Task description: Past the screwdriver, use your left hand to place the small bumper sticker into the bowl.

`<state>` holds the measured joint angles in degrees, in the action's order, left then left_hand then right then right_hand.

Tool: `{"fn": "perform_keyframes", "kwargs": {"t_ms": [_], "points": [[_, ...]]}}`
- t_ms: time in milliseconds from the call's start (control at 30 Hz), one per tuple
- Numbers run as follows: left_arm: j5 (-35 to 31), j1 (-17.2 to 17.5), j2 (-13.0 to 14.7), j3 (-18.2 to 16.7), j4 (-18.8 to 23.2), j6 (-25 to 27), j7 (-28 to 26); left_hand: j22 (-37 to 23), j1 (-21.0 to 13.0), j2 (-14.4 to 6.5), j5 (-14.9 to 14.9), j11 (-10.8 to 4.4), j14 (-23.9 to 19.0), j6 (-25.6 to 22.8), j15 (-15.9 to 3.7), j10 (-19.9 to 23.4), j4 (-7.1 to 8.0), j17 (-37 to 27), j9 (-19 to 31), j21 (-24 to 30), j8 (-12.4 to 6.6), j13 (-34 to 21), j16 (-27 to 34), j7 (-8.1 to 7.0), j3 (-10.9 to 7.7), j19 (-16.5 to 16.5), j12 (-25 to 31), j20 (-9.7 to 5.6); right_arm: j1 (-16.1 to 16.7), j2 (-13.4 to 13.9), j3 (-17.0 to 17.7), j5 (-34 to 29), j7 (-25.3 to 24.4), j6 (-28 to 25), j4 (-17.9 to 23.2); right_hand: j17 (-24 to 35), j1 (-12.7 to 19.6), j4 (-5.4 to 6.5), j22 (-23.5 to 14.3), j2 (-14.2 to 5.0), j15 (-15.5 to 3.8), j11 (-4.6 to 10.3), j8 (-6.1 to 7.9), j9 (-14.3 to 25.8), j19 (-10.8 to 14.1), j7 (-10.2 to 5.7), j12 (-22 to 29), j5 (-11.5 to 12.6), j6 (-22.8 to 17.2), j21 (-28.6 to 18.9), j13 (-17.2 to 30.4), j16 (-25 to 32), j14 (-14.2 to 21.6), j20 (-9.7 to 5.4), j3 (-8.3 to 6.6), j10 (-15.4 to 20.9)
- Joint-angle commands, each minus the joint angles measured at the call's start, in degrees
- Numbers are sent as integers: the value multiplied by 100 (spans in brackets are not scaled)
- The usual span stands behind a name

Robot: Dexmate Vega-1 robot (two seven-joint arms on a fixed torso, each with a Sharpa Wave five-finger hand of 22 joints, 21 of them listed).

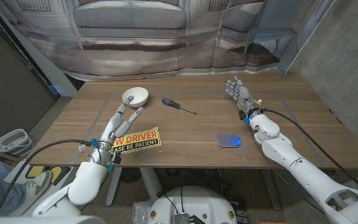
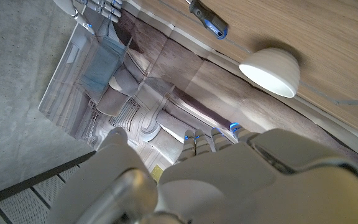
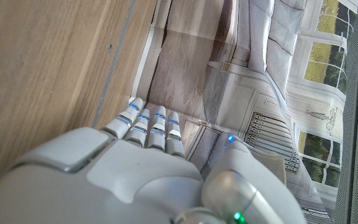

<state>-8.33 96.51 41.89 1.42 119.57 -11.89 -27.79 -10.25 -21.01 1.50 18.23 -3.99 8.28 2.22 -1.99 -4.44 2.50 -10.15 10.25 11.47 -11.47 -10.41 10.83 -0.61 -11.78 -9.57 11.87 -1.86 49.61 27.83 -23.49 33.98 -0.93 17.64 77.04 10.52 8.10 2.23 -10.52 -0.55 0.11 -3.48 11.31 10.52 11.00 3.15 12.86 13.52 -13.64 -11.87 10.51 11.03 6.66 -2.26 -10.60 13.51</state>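
Two hands over one wooden table (image 1: 191, 163). Nearest the robot, left side: left hand (image 1: 118, 126) lifted over the near-left part of the table, fingers apart and reaching toward the far side, nothing between them. Just beside it, toward the middle, the bumper sticker (image 1: 137, 140) lies flat on the wood, yellow and black with red lettering, its left end under or against the hand's wrist side; cannot tell whether they touch. About level with the sticker, right of centre: small blue flat tin (image 1: 229, 141), alone, well apart from both hands.

Further out, left: white bowl (image 1: 135, 96), upright, sitting just beyond the left hand's fingertips, with the thumb near its rim but apart from it. In the left wrist view the bowl (image 2: 271, 71) sits on the wood with the screwdriver's blue handle (image 2: 207, 18) beyond it. Screwdriver (image 1: 178, 105) lies near the middle of the table, to the right of the bowl, handle toward the bowl, shaft pointing right and slightly nearer.

Far right: right hand (image 1: 239, 95), fingers extended and slightly spread, holding nothing, well apart from every object. Right wrist view shows the fingers (image 3: 149, 123) straight, side by side along the table edge.

Behind the table: printed backdrop (image 1: 166, 31) of a sofa.
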Motion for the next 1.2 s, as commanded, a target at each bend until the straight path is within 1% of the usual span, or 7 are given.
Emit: {"fn": "perform_keyframes", "kwargs": {"t_ms": [33, 433, 733, 833, 1000, 1100, 1200], "points": [[-169, 211, 153, -118, 332, 536, 92, -10, -80, -26, 7, 0, -16, -40, -56, 38, -44, -12, 30, 45, -53, -16, 22, 1, 7, -432, 21, -109, 18, 22, -7, 0, 18, -13, 27, 23, 24, -25, -21, -48, 12, -1, 7, 15, 35, -7, -1, -27, -34, -5, 16, -7, 27, -146, -14, 52], [-235, 398, 172, -201, 491, 711, 73, -9, -144, -34, 10, -10, -49, -88, -71, 81, -79, -10, 30, 42, -57, -16, 21, -14, 2, -415, 25, -95, 10, -9, -14, 13, 53, 36, -2, 24, 22, -27, -21, -54, 14, -1, 6, 15, 28, -7, -3, -30, -44, 0, 16, -9, 25, -137, -7, 63], [-505, 493, 238, -264, 731, 1274, 93, -8, -188, -41, 11, -38, -78, -123, -75, 109, -103, -9, 30, 42, -61, -15, 22, -25, -3, -398, 26, -84, -29, -39, -32, 0, 60, 43, -41, 25, 22, -28, -21, -59, 16, 0, 4, 15, 28, -7, -6, -32, -44, 1, 16, -10, 28, -138, -4, 61], [-428, 486, 279, -303, 690, 1186, 158, -8, -203, -45, 11, -38, -94, -132, -78, 117, -111, -9, 30, 38, -60, -15, 25, -27, -5, -403, 26, -77, -38, -61, -36, 6, 44, 32, -43, 25, 22, -29, -21, -60, 15, -11, 4, 15, 29, -9, -7, -33, -45, 1, 16, -11, 25, -138, -3, 62], [-564, 483, 338, -293, 802, 1477, 208, -8, -228, -47, 11, -43, -96, -141, -89, 130, -125, -8, 30, 33, -58, -15, 20, -35, -7, -408, 25, -65, -57, -81, -60, -34, 48, 70, -68, 26, 21, -30, -21, -62, 14, -10, 4, 15, 29, -7, -8, -34, -48, 2, 16, -11, 26, -136, 1, 64], [-306, 421, 384, -323, 697, 1306, 379, -8, -237, -48, 11, -46, -97, -142, -89, 129, -131, -8, 30, 34, -55, -15, 18, -35, -7, -403, 23, -58, -53, -111, -55, -12, 52, 100, -87, 26, 21, -30, -21, -63, 14, -5, 3, 15, 29, -8, -9, -35, -47, 2, 16, -10, 30, -135, 1, 64], [-447, 416, 428, -276, 791, 1522, 373, -8, -250, -48, 11, -41, -99, -144, -93, 128, -138, -8, 30, 36, -53, -15, 16, -34, -7, -393, 19, -57, -50, -152, -42, 15, 68, 168, -139, 26, 20, -30, -21, -65, 14, -7, 4, 15, 31, -7, -8, -35, -51, 1, 16, -10, 31, -135, 2, 68]]}}
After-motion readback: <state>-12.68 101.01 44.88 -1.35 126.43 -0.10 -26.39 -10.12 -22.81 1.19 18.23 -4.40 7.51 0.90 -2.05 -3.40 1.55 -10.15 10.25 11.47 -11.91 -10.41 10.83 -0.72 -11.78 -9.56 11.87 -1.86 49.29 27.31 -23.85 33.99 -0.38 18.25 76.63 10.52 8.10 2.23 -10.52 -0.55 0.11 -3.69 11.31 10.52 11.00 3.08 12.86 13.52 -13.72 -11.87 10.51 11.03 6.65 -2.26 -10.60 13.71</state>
